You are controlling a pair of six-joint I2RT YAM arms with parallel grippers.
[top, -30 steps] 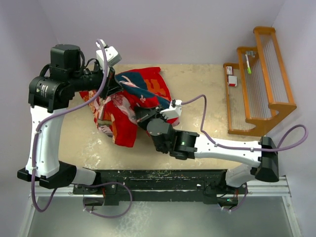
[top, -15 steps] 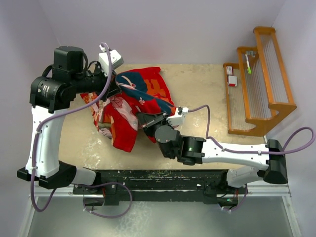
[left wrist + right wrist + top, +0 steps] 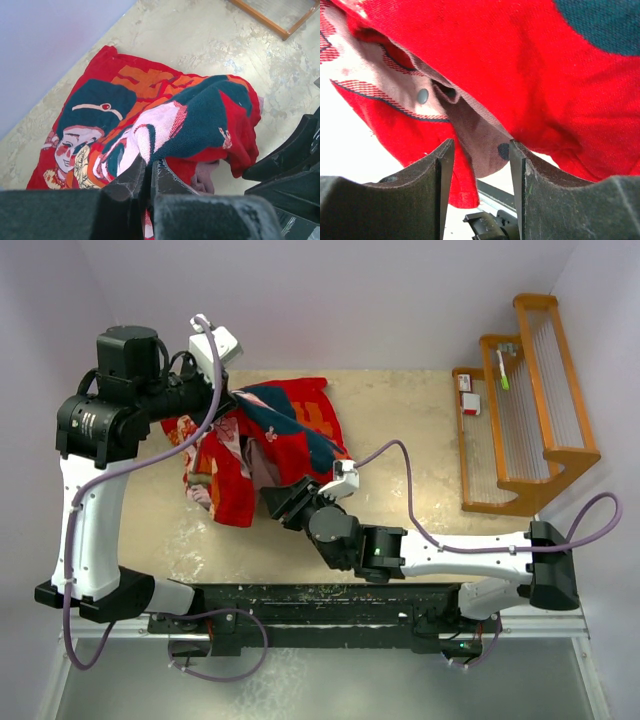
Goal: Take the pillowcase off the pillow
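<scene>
The pillowcase [image 3: 292,430] is heaped on the left half of the table [image 3: 410,430], with one fold held up above the rest. That fold is pinched in the left gripper [image 3: 148,172], whose jaws are pressed together on it. The left arm is raised and bent over the far-left corner. The right arm is stretched low across the table. The right gripper [image 3: 480,170] is spread at the heap's near edge, and a mauve inner flap hangs between its jaws.

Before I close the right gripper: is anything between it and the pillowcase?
Nothing visible stands in the way. The right gripper is open, and a mauve inner flap of the pillowcase hangs directly between its jaws, with no other object there. The left gripper is shut on another fold of the pillowcase.
</scene>
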